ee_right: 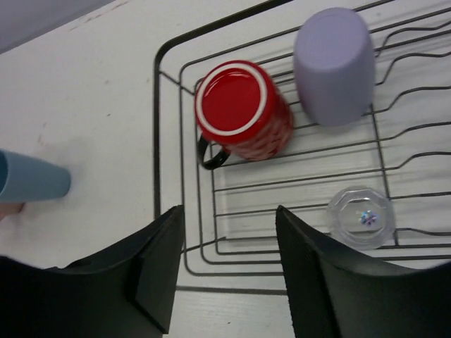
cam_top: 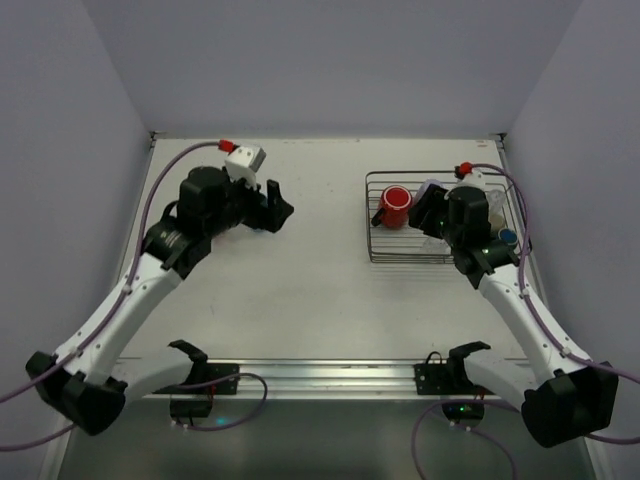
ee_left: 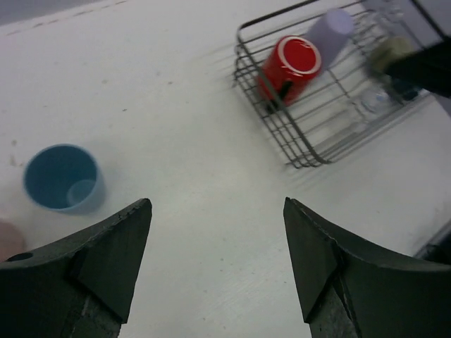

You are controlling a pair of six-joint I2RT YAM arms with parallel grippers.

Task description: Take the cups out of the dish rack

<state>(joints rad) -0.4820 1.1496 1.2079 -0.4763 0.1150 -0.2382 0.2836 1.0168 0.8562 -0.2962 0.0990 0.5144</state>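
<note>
Right end effector [ee_right: 229,264] above dish rack [ee_right: 169,141]

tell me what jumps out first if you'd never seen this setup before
The red mug stands out most, upside down in the wire dish rack at the table's right side, with a lavender cup beside it and a clear glass nearer the right gripper. A light blue cup stands apart on the table, near the left gripper.

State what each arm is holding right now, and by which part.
Nothing is held. The left gripper has its jaws spread over bare table beside the upright light blue cup. The right gripper hangs above the dark wire dish rack, nothing between its jaws.
</note>
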